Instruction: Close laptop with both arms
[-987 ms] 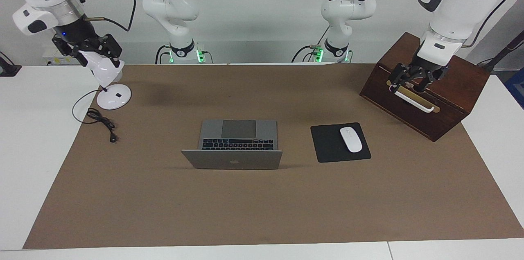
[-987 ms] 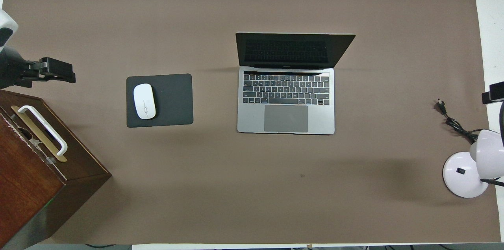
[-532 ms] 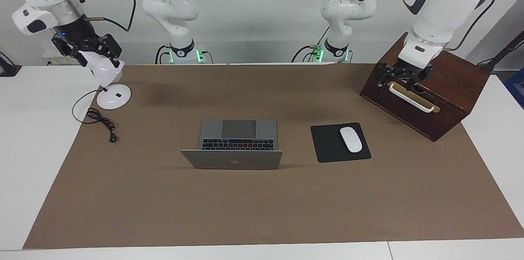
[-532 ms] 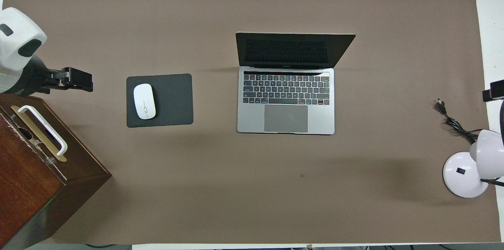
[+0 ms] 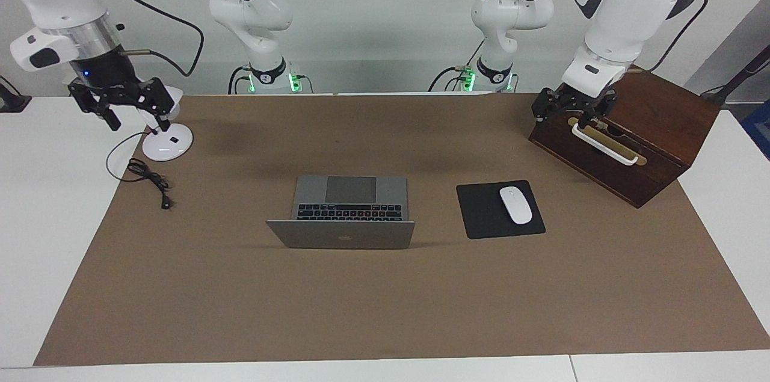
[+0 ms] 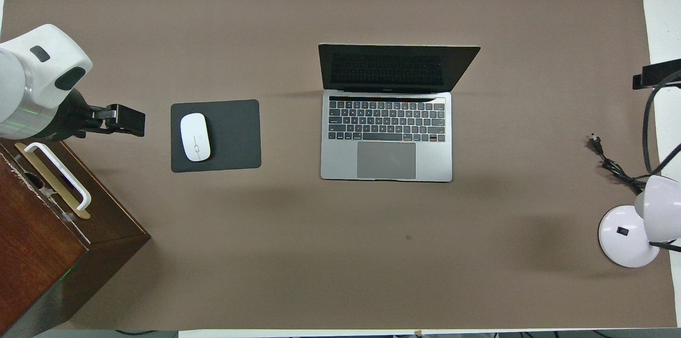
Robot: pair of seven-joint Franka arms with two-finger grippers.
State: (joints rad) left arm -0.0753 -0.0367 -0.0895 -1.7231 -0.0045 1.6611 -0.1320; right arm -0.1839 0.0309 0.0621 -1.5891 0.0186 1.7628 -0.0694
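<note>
the laptop [image 5: 341, 213] [image 6: 387, 114] stands open in the middle of the brown mat [image 5: 385, 298] [image 6: 340, 253], lid raised, screen dark, keyboard and trackpad facing the robots. it lies well apart from both sets of fingers, roughly between them, with nothing touching it.

left gripper [image 5: 572, 106] [image 6: 126, 120]: up in the air at the left arm's end of the table, fingers spread wide and holding nothing. it hangs over the upper edge of the wooden box [image 5: 637, 135] [image 6: 48, 231], just above the end of the box's white handle [image 5: 604, 144] [image 6: 58, 174]; contact with the handle cannot be told. the black mousepad [image 5: 499, 209] [image 6: 215, 135] with the white mouse [image 5: 515, 205] [image 6: 195, 137] on it lies between these fingers and the laptop, near the fingers but apart from them.

right gripper [image 5: 123, 104]: up in the air at the right arm's end of the table, fingers spread wide and empty. only a dark edge of it shows in the overhead view. the white desk lamp [image 5: 165, 138] [image 6: 636, 226] stands just beside and below these fingers, its head partly hidden by them in the facing view; touching or not cannot be told. the lamp's black cord [image 5: 147, 180] [image 6: 612, 165] lies loose on the mat, below the fingers and toward the laptop.
</note>
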